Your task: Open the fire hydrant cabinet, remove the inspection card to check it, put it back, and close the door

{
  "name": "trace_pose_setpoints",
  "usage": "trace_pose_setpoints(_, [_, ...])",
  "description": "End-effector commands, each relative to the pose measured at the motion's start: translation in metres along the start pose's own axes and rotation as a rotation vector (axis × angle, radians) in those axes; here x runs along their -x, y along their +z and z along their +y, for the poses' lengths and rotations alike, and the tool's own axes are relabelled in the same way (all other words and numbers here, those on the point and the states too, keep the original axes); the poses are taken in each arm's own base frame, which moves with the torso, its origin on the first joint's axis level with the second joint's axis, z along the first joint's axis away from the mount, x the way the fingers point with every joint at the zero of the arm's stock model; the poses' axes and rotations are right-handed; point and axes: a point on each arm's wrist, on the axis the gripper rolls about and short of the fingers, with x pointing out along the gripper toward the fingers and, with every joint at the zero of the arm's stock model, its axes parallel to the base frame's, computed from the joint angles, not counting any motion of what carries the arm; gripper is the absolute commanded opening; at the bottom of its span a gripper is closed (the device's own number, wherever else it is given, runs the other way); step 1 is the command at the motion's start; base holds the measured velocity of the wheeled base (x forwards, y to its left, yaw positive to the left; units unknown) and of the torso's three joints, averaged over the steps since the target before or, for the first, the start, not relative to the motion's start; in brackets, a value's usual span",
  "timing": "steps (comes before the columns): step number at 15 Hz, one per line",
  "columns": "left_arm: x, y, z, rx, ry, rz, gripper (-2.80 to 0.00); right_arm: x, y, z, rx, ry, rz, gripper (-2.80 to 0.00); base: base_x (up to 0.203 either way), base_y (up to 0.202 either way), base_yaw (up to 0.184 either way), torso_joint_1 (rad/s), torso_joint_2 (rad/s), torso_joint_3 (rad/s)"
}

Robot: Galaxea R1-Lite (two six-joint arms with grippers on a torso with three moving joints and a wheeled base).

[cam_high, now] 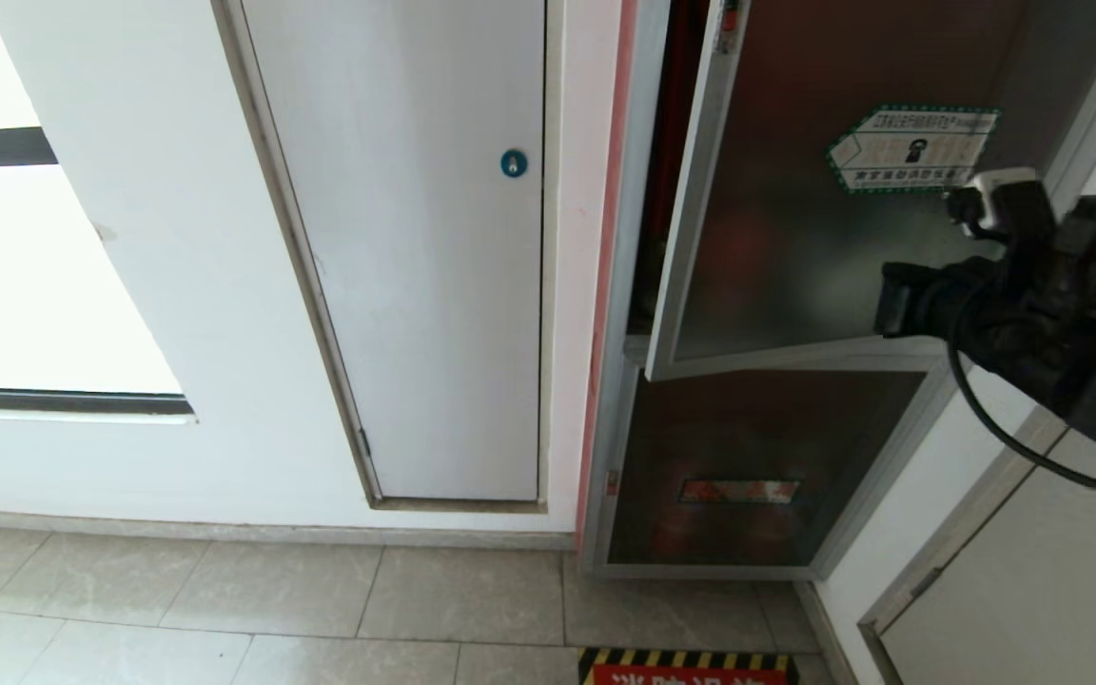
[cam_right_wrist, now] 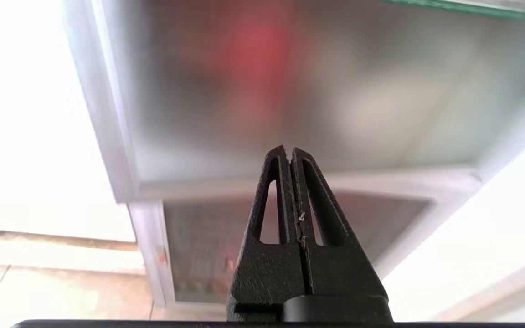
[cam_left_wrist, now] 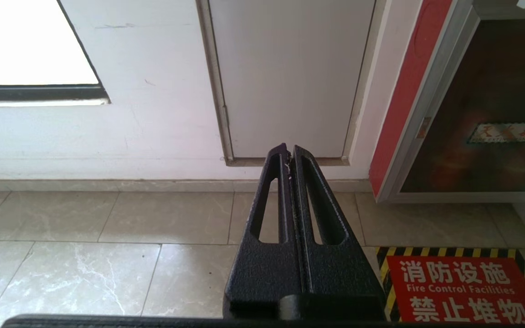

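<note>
The door (cam_high: 795, 238) of the fire hydrant cabinet (cam_high: 619, 314) stands partly ajar, its free left edge swung out from the silver frame; a green-edged hexagonal sticker (cam_high: 911, 147) sits near the upper right of its dark glass. The right gripper (cam_right_wrist: 288, 152), fingers clenched together and grasping nothing, points at the lower glass of the door, above its bottom rail. The left gripper (cam_left_wrist: 288, 150), likewise clenched and empty, hangs low, aimed at the foot of the white panel (cam_high: 415, 247) left of the cabinet. The inspection card is not visible.
</note>
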Motion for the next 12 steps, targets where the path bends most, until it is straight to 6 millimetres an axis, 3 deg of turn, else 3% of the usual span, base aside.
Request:
trace_pose_setpoints(1, [0.0,0.0,0.0,0.0,0.0,0.001,-2.8,0.08,0.022,-0.014,-0.016,-0.032,-0.111,-2.8,0.0,0.0,0.0,0.0,0.0,0.0])
trace_pose_setpoints(7, [0.0,0.0,0.0,0.0,0.0,0.002,-2.8,0.199,0.023,-0.031,-0.055,-0.083,-0.278,-2.8,0.0,0.0,0.0,0.0,0.0,0.0])
trace_pose_setpoints(12, [0.0,0.0,0.0,0.0,0.0,0.001,-2.8,0.293,-0.002,-0.041,-0.068,-0.103,-0.312,-2.8,0.0,0.0,0.0,0.0,0.0,0.0])
